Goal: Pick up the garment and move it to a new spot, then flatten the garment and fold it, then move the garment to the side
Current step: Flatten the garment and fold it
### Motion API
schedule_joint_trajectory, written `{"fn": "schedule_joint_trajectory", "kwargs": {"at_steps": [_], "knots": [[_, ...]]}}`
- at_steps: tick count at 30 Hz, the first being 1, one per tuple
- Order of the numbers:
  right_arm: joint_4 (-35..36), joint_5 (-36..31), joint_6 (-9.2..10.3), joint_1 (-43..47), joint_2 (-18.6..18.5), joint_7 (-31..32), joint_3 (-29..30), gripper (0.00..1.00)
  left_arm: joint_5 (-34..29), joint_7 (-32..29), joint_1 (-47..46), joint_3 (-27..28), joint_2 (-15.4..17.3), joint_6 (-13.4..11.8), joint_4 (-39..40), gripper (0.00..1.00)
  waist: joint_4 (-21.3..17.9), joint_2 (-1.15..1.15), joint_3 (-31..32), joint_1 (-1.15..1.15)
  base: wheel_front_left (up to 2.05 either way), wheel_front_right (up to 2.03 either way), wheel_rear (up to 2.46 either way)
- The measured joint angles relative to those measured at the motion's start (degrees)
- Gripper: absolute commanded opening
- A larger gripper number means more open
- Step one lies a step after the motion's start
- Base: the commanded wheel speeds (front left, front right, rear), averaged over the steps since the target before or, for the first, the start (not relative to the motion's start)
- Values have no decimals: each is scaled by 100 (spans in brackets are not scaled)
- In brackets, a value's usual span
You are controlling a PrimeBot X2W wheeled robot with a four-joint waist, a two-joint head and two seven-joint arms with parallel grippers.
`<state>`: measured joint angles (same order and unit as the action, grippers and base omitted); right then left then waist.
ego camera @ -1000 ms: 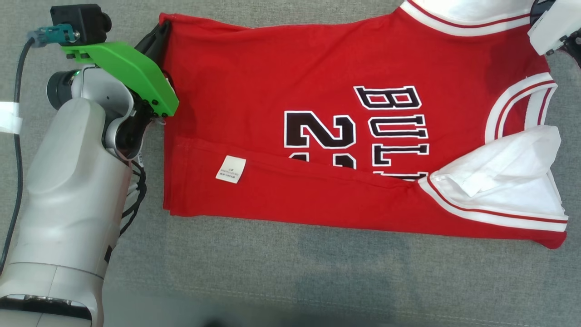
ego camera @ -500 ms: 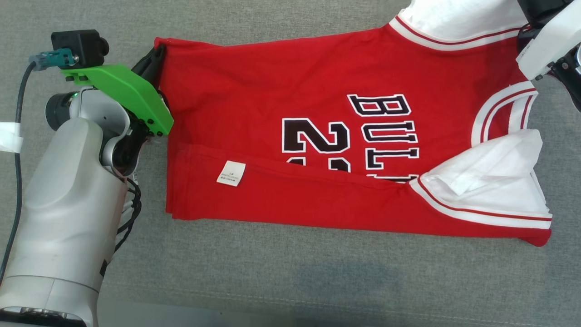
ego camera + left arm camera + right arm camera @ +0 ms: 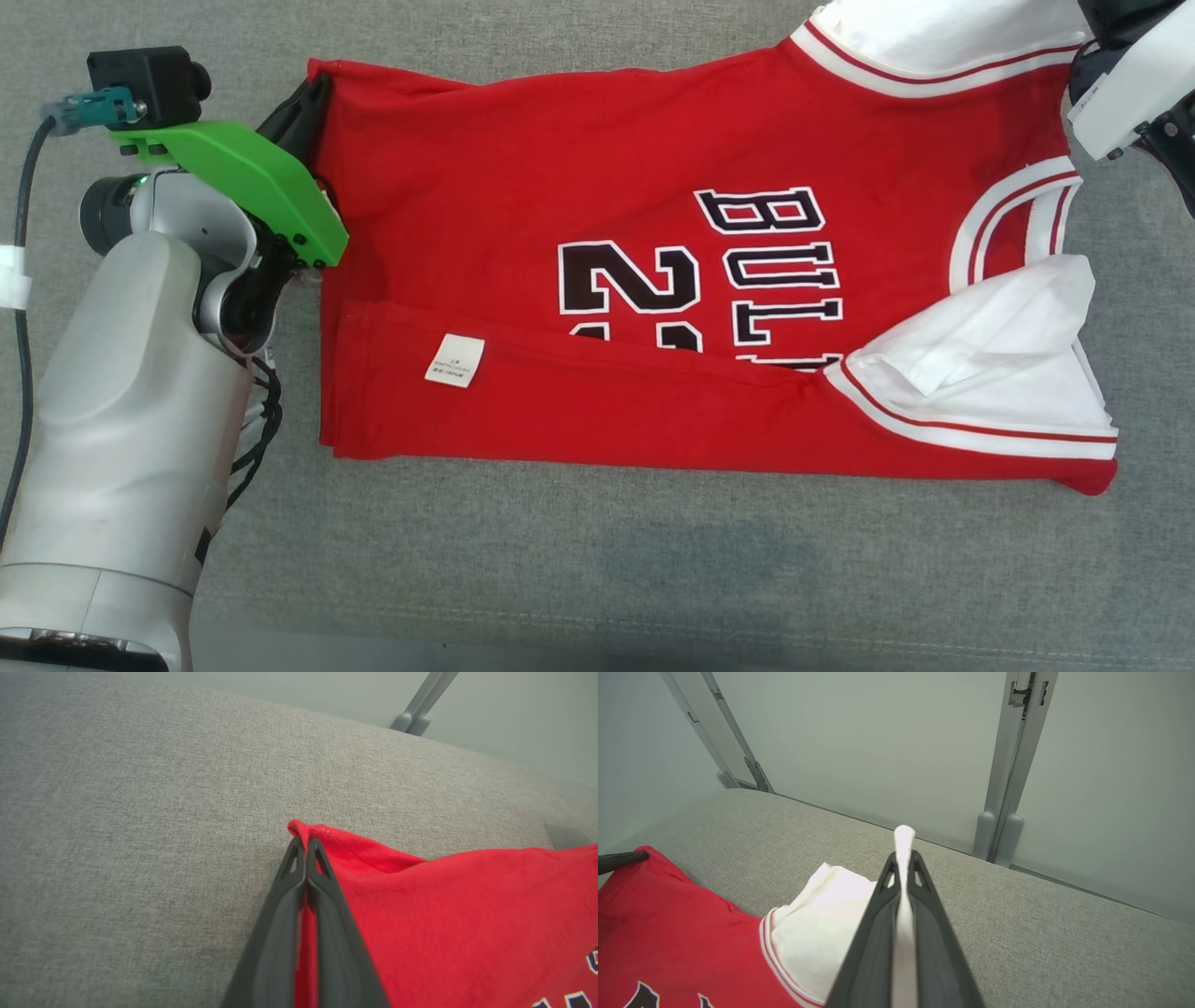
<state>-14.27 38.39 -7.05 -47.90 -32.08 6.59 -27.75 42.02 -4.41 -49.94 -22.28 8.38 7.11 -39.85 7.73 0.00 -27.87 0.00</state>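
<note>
now the red shirt (image 3: pixel 523 159) lies spread on the grey cushion (image 3: pixel 597 560) with its near strip already folded over. over the last second it has slid a little toward the robot's left, its right end more than its left, though some of that shift may be the camera's. the left tool (image 3: pixel 306 845) is pressed together on the far left corner and the right tool (image 3: pixel 903 856) pinches the shirt at its white shoulder, so the far edge looks ready for the next fold.
</note>
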Motion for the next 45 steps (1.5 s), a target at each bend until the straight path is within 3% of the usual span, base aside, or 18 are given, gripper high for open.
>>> {"fn": "schedule_joint_trajectory", "kwargs": {"at_steps": [26,40,45], "knots": [[436,-54,0,311,-81,-400,-78,0,140,597,219,-243,154,0,288,0,-59,0,95,0,0,0,0],[766,55,18,1106,-134,-756,-12,0,428,1140,745,-335,235,0,558,0,-61,0,222,0,0,0,0],[865,101,122,1508,-146,-917,35,0,476,1293,1053,-399,237,0,592,0,-53,0,362,0,0,0,0]]}}
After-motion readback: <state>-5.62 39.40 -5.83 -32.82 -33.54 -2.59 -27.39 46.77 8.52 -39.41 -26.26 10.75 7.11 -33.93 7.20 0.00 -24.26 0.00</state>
